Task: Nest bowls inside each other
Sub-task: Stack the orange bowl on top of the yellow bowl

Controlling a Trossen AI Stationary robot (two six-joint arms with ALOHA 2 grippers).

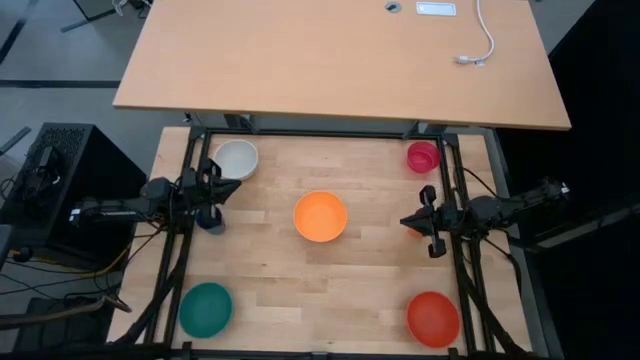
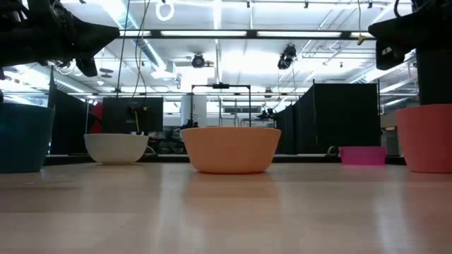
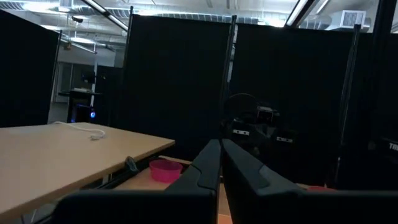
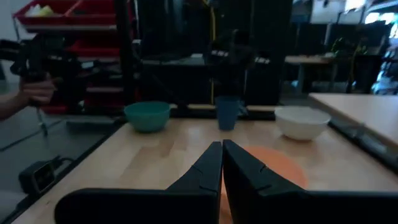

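Both arms hover with jaws pressed together; part them first, then pinch the round white plastic bowl (image 1: 236, 158) by its rim, lowering it level into the orange plastic bowl (image 1: 320, 216).

the table (image 1: 300, 280) is pale wood in jointed strips, smooth with a soft sheen. the orange bowl (image 1: 320, 217), white bowl (image 1: 236, 158) and teal bowl (image 1: 206, 308) look like plain smooth plastic. the desk (image 1: 330, 60) behind has a matt wood-look top.
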